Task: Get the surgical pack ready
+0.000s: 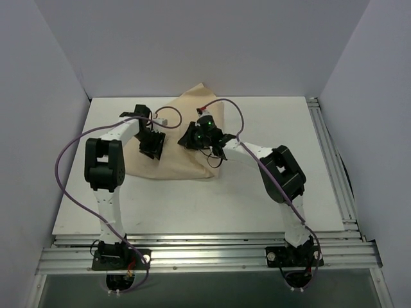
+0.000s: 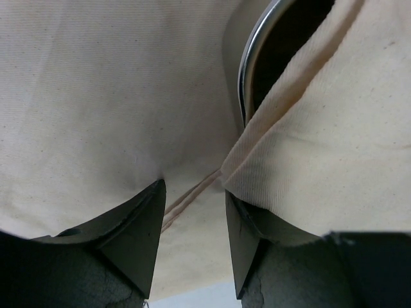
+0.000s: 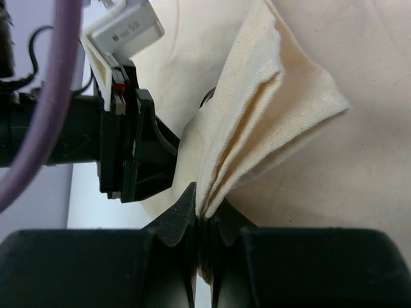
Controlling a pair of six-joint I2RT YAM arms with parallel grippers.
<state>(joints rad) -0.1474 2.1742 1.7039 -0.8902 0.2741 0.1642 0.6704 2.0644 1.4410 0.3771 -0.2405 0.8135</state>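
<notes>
Clearly, right end effector [image 3: 202, 208] pinches the creased tan cloth [image 3: 270, 109]; left end effector [image 2: 194, 192] gapes apart.

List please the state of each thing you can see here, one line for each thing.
Cloth: bunched and folded over the tray, not flat.
Tray: mostly covered by cloth, only part of its rim showing.
Left gripper: open, above a cloth seam.
Right gripper: shut on a pinched fold of cloth.

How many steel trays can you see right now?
1. The steel tray shows only its rim, between folds of the tan cloth just ahead of the left gripper. Others could be hidden under the cloth.
</notes>
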